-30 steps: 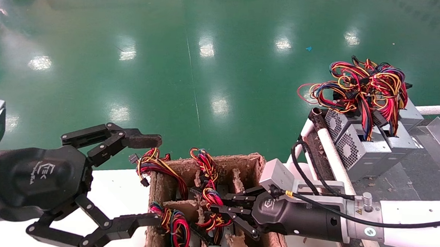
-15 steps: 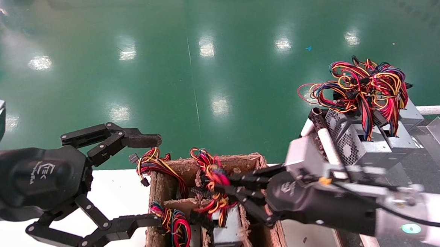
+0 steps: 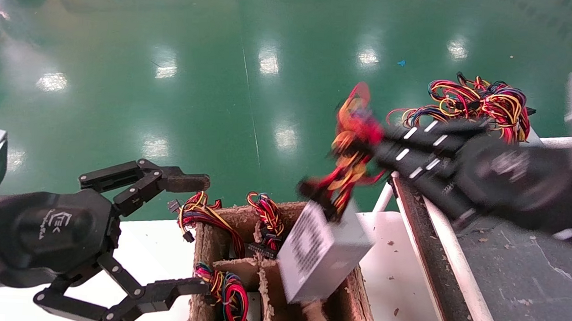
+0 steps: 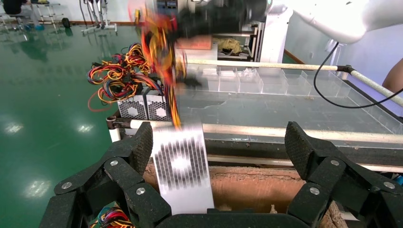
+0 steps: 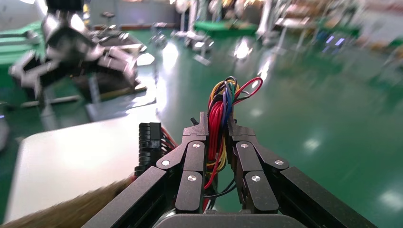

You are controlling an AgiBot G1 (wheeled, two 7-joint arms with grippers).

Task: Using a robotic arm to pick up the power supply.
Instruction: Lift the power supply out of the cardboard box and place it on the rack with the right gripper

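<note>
Our right gripper (image 3: 382, 148) pinched the wires (image 3: 350, 149), and the power supply (image 3: 318, 252) hung tilted above the cardboard box (image 3: 357, 301) edge. Our left gripper (image 3: 184, 233) stayed beside it, fingers wide.

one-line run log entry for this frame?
phase: lift | right gripper: shut on wires, power supply hanging above cardboard box | left gripper: open, idle beside box | risk: wire-only grip
</note>
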